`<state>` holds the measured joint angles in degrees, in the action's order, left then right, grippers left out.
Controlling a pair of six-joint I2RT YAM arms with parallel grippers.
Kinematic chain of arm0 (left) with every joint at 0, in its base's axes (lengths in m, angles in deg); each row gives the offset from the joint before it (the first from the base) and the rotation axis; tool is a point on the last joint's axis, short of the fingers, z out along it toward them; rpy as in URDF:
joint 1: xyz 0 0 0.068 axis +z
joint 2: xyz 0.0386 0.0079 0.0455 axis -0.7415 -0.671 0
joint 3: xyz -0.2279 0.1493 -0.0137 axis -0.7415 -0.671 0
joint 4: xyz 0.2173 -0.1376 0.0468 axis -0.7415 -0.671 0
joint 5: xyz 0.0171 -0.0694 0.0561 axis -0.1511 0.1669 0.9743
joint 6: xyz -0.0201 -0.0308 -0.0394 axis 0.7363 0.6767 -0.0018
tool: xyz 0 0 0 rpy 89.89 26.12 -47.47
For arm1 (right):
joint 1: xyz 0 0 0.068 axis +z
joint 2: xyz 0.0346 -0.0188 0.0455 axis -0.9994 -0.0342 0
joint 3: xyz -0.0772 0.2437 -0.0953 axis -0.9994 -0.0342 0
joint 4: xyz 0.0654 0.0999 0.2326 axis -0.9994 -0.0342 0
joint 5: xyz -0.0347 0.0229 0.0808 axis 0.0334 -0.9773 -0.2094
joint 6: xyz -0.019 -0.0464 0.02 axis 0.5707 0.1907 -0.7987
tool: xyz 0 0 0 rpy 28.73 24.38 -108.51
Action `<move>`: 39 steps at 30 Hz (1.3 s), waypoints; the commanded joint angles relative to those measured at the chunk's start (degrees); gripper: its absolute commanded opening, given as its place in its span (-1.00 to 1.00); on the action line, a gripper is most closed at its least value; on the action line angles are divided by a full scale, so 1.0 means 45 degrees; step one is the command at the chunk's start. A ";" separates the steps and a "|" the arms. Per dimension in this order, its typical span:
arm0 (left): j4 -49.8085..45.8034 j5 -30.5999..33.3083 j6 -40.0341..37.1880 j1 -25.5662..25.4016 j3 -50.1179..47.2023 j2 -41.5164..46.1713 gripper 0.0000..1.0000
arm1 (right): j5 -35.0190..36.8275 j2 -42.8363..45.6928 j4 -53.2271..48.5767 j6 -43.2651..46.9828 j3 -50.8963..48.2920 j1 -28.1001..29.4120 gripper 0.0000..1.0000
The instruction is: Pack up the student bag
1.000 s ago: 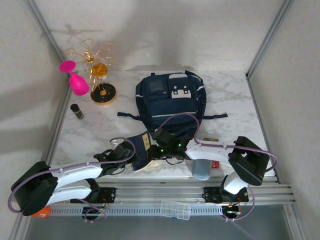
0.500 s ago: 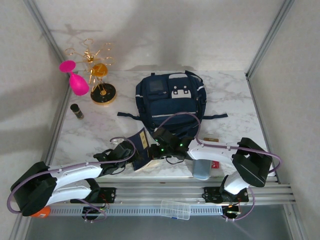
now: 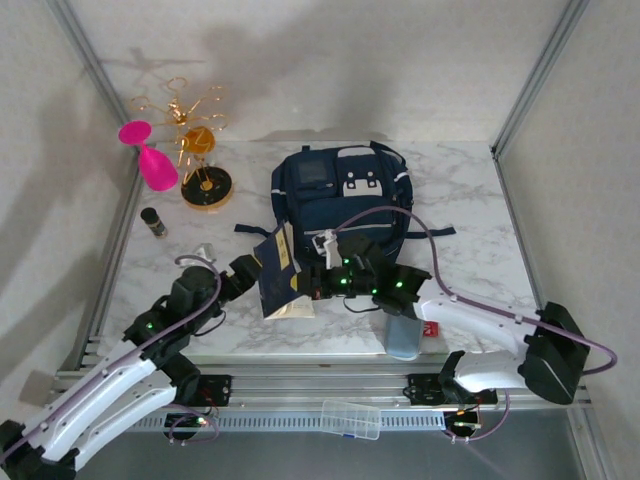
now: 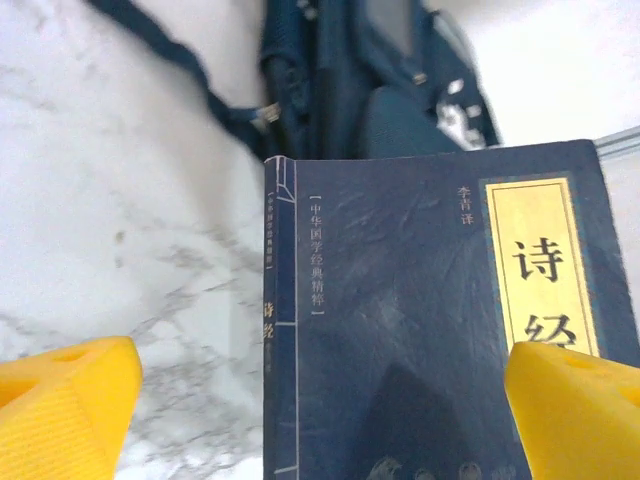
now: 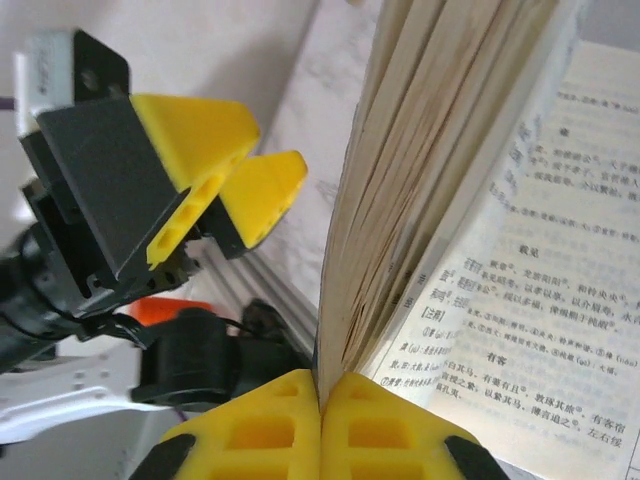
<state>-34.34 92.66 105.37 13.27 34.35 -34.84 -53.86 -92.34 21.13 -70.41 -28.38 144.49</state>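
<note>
Student bag: The navy student bag (image 3: 340, 200) with thin white stripes lies flat at the middle of the marble desk (image 3: 465, 200), towards its far side, white buckle patch uppermost and dark straps trailing to either side.
Book: A dark blue book (image 4: 420, 330) with a yellow title label and Chinese lettering is held up off the desk, just in front of the bag's near end, its cover facing the left arm.
Right hand: The right hand (image 5: 320, 395) is clenched on the book, its yellow fingertips pressed together on the bottom edge of a thick sheaf of pages; an open printed page fans out to one side.
Left hand: The left hand (image 4: 320, 405) stands released, its yellow fingers (image 4: 65, 405) spread wide on either side of the cover. From the right wrist it is seen apart from the page edges, gripping nothing.
Far left corner: A pink goblet (image 3: 152, 160) leans beside a gold wire ornament (image 3: 197, 150) on a round black base; a small dark cylinder (image 3: 153, 222) stands nearer.
Near edge: A pale blue cup (image 3: 403, 338) stands beside the right arm; a clear plastic case (image 3: 350, 418) rests on the rail.
</note>
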 commanded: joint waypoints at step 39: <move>0.7685 -0.5318 0.1026 -0.0321 0.0883 -0.1843 -1.00 | -0.3394 0.2005 0.1396 -0.0083 -0.1653 -0.2823 -0.22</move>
<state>-4.22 70.41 111.08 12.31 35.55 -43.08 -71.70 -84.04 33.69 -73.89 -36.71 132.05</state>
